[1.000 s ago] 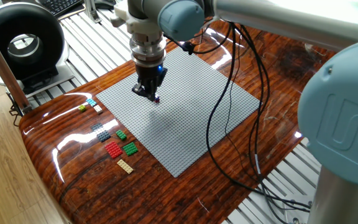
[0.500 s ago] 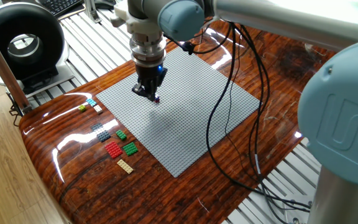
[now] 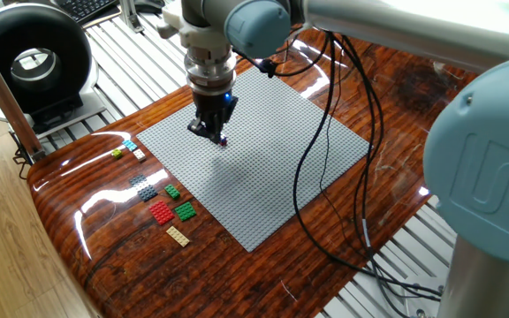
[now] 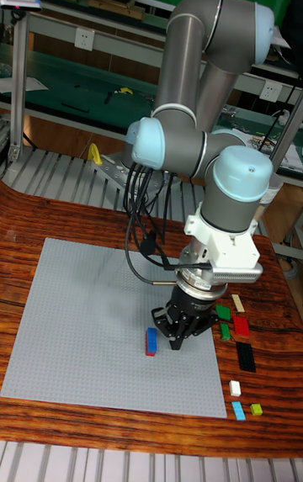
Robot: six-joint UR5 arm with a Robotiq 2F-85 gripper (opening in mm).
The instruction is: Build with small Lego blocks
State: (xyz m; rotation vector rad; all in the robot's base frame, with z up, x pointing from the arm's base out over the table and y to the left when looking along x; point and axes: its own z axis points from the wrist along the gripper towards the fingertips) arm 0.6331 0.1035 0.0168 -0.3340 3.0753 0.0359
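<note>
A blue brick on top of a red brick lies flat on the grey baseplate (image 4: 80, 322), seen as a small speck (image 3: 224, 142) in the fixed view. My gripper (image 4: 178, 341) stands just beside it, fingertips drawn together low over the baseplate (image 3: 272, 185), holding nothing. In the fixed view the gripper (image 3: 220, 138) points straight down. Loose small Lego blocks lie on the wood beside the plate: red (image 3: 161, 212), green (image 3: 185, 210), tan (image 3: 178, 235), cyan (image 3: 129, 144), yellow-green (image 3: 117, 154).
Black cables (image 3: 325, 177) hang from the arm across the plate's right half. A black round device (image 3: 29, 57) stands at the back left on a slatted metal surface. The robot's base (image 3: 484, 177) fills the right side. The loose bricks lie by the plate's left edge.
</note>
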